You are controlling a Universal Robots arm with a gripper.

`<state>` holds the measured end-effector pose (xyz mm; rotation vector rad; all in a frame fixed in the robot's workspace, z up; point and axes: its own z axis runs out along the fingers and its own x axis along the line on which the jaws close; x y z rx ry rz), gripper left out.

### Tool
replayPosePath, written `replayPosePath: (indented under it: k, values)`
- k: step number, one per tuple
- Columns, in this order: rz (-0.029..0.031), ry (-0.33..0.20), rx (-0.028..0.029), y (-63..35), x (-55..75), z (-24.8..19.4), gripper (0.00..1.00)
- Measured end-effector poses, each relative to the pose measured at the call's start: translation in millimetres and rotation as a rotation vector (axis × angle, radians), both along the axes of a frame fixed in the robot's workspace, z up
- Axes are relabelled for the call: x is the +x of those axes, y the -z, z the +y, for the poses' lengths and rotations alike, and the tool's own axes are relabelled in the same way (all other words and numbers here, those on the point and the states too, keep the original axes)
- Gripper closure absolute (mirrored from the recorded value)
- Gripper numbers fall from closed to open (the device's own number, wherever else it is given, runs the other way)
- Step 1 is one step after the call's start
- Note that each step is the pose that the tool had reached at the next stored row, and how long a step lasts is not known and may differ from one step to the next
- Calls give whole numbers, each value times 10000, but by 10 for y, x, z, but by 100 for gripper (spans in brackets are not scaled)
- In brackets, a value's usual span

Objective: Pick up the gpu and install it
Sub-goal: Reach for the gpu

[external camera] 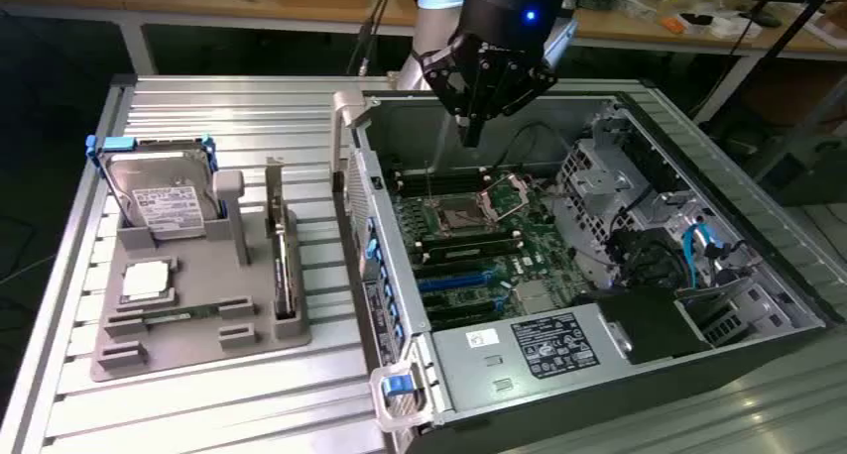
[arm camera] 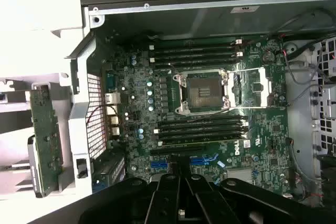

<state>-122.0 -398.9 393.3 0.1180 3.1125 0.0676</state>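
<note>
The gpu (external camera: 281, 261) is a thin dark card; it stands on edge in a slot of the grey fixture (external camera: 198, 353), beside the open computer case (external camera: 355, 191) and well apart from the gripper (external camera: 470, 135); the gripper's fingers are pressed together, empty, above the motherboard (external camera: 497, 246). The hard drive (external camera: 162, 201) carries a white label, its text illegible; the wrist view adds the card's green face and a white DELL mark (arm camera: 237, 148) on the board.
</note>
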Motion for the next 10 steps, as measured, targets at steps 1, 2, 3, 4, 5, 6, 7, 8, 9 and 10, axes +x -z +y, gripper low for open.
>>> replayPosePath:
  k: [1, 2, 3, 4, 5, 6, 7, 8, 9, 10]
  values:
    - [0, 0, 0, 0, 0, 0, 89]
    - [0, 0, 0, 0, 0, 0, 89]
    - [0, 0, 0, 0, 0, 0, 89]
    - [0, 0, 0, 0, 0, 0, 89]
    - [0, 0, 0, 0, 0, 0, 89]
    - [0, 0, 0, 0, 0, 0, 89]
    - [0, 0, 0, 0, 0, 0, 89]
    - [-1, 0, 1, 1, -2, 0, 89]
    - [-2, 2, 2, 2, -13, 0, 89]
    - [-1, 1, 1, 2, -29, 0, 89]
